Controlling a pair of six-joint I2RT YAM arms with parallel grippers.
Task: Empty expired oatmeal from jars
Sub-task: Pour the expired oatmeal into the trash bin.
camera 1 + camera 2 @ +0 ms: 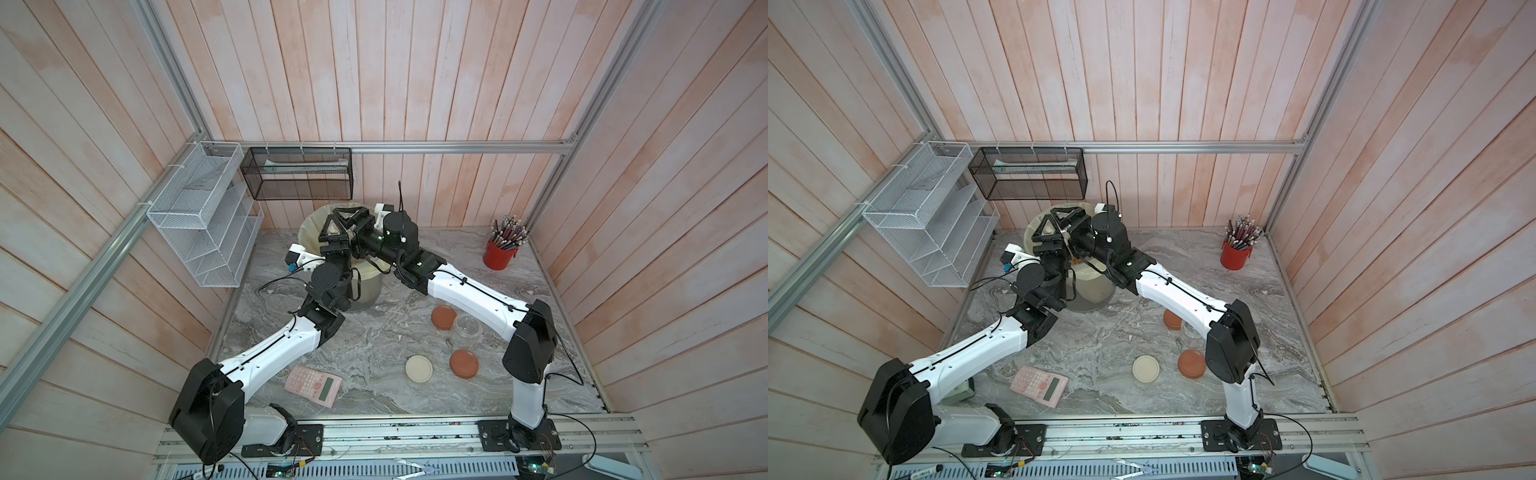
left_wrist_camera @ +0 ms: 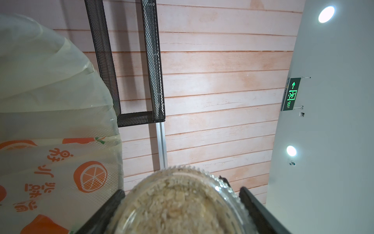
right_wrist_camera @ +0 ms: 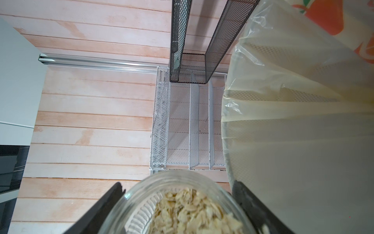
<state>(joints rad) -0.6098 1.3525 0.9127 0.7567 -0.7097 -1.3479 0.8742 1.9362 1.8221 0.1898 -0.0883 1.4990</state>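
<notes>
Nearest, at lower centre of both top views, a pink calculator (image 1: 313,385) lay on the marble tabletop (image 1: 365,332), w/ a cream lid (image 1: 419,368) and an orange lid (image 1: 464,363) to its right in the frame. Just beyond, right of centre, a second orange lid (image 1: 443,318) sat just beside an empty jar (image 1: 468,326), which stood upright and clear.

Farther back, at mid-frame, both arms met above the grey bin (image 1: 368,291) and its cream, orange-print liner (image 2: 60,101). Per the left wrist cam, the left gripper (image 2: 181,192) was clamped on the sides of the left-held jar (image 2: 222,186), packed w/ pale oatmeal (image 2: 172,202). Per the right wrist cam, the right gripper (image 3: 178,185) pinched the right-held jar (image 3: 137,202), w/ loose oat flakes (image 3: 192,210) inside. Both jars hung close by the liner's rim. Whether any grains were falling couldn't be made out.

Farthest off, a red pencil cup (image 1: 498,253) stood at the tabletop's back right corner. A black mesh basket (image 1: 297,174) hung on the rear wall above the bin, and a white wire rack (image 1: 203,216) was on the wall at the frame's left.
</notes>
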